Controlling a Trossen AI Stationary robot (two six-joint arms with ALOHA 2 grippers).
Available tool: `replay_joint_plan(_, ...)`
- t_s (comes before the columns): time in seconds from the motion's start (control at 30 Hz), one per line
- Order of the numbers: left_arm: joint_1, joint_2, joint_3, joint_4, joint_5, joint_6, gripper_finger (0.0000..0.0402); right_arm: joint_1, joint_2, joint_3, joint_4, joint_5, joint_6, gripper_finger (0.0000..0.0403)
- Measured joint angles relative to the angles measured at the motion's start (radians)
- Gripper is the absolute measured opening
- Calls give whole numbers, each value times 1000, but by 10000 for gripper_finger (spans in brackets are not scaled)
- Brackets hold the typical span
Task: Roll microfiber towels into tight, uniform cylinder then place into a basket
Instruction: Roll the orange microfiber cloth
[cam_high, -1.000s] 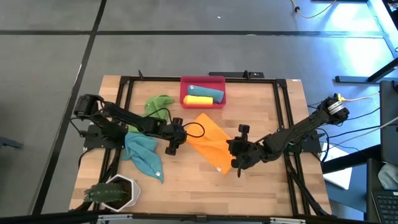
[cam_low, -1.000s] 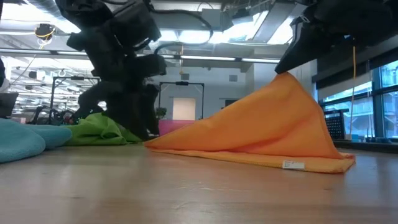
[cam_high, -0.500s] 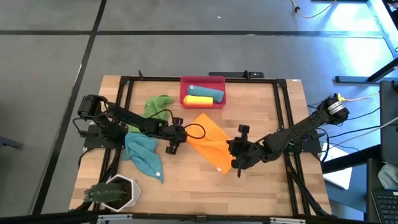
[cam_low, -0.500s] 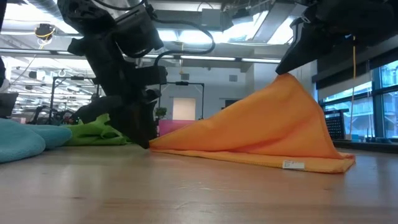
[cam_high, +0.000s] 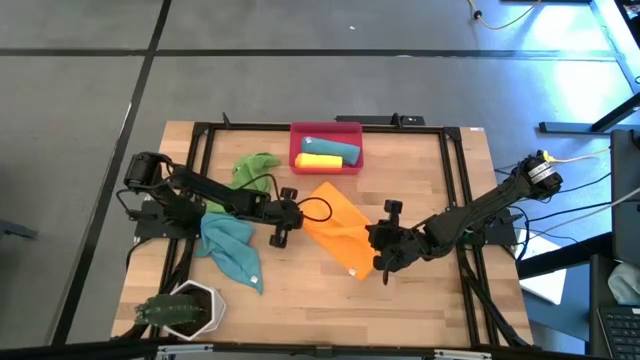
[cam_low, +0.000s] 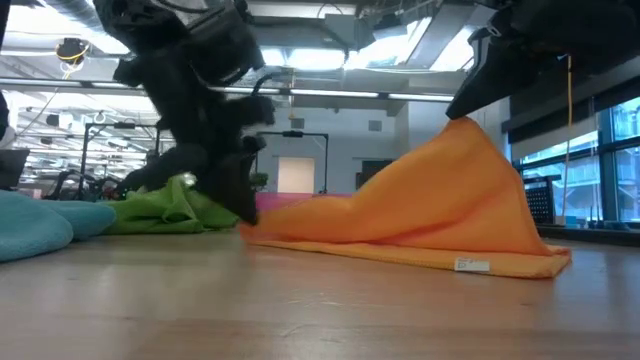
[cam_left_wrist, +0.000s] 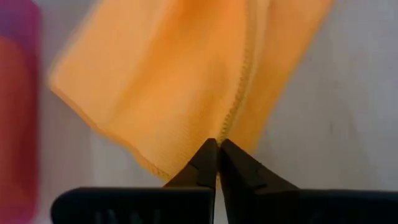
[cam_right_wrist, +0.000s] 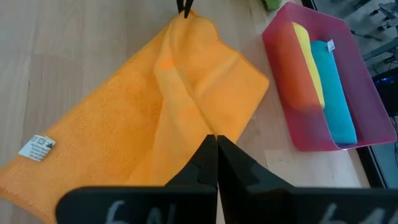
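Nearest the table's front edge, well left of the orange microfiber towel (cam_high: 338, 230), stands the white hexagonal pot (cam_high: 192, 308) with its plant, and between pot and orange towel lies a crumpled teal towel (cam_high: 232, 250), neither in the way of the work; the orange towel itself lies mid-table, held at two opposite edges, which I judge is meant to stretch it flat for rolling; the right gripper (cam_high: 383, 252) is pinched tight on the towel's right edge and lifts it into a peak, as the low view shows; the left gripper (cam_high: 291, 214) is closed on the left corner, down at the table surface; behind the orange towel's left side a green towel (cam_high: 252, 165) lies bunched, waiting; farthest back, just beyond the orange towel, the red-pink basket (cam_high: 326, 130) already holds a yellow roll (cam_high: 320, 160) and a teal roll (cam_high: 330, 148), with room left beside them.
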Motion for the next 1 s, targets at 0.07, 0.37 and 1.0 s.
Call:
replay_joint_plan(0.07,0,-13,28,0,-2,17,2,5,-20,0,-21,1,19,0)
replay_joint_plan(0.37,28,-18,189,-116,-40,126,0,19,-142,0,-104,46,94,0)
replay_joint_plan(1.0,61,-18,264,-185,-186,192,0,18,-184,0,-304,111,192,0)
